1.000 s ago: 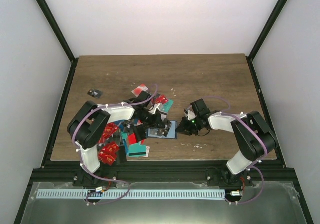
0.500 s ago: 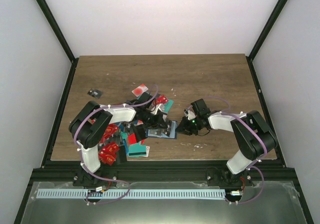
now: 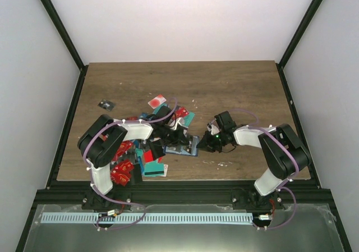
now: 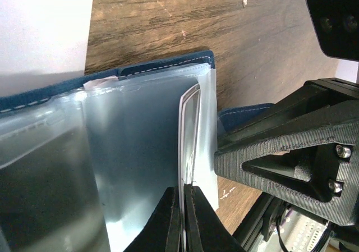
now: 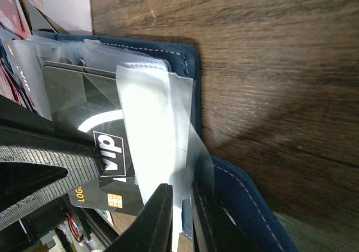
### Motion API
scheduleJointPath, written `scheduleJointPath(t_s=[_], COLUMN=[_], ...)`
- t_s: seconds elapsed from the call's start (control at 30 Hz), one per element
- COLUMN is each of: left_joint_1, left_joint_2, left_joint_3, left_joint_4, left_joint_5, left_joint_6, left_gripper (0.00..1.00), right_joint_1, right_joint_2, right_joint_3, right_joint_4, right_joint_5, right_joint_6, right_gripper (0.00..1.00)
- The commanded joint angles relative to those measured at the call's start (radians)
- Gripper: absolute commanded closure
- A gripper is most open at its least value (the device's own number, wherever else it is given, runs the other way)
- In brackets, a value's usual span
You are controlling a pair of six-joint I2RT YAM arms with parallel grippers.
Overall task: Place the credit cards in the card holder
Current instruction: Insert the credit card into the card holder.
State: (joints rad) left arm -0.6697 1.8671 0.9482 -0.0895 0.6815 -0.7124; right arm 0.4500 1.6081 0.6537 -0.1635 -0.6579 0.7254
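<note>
L claw [image 4: 184,190] clenching black vip card [image 5: 112,154] edge-on, card sitting among clear sleeves [image 5: 148,103] of blue card holder [image 5: 189,72], R claw [image 5: 180,189] pinching one sleeve, holder lying open on bench [image 3: 235,86] front-centre, other credit cards [image 3: 123,154] heaping to its left.

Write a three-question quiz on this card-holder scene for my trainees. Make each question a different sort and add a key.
1. True or false: the card holder lies open on the table.
2. What does the right gripper pinch?
A. a red card
B. a clear sleeve of the holder
C. the holder's clasp tab
3. Fill in: the word printed in white on the black card is ___.

Key: 1 true; 2 B; 3 vip.
</note>
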Motion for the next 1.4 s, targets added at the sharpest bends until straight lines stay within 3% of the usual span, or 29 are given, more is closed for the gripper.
scheduleJointPath(t_s=[0.0,0.33,1.37], left_joint_1=[-0.031,-0.031,-0.051], left_joint_2=[0.037,-0.020,0.006], left_joint_3=[-0.038,-0.068,-0.117], left_joint_4=[-0.002,0.005,0.093], left_joint_5=[-0.111,-0.203,-0.237], left_joint_6=[-0.044,-0.058,-0.057], left_gripper=[0.96,0.96,0.96], right_joint_1=[0.009,0.009,0.009], right_joint_2=[0.028,0.049,0.099], right_joint_3=[0.002,0.012,0.061], right_joint_4=[0.039,0.041,0.062], right_joint_5=[-0.056,-0.069,-0.111], right_joint_6=[0.017,0.016,0.036], right_gripper=[0.87,0.87,0.88])
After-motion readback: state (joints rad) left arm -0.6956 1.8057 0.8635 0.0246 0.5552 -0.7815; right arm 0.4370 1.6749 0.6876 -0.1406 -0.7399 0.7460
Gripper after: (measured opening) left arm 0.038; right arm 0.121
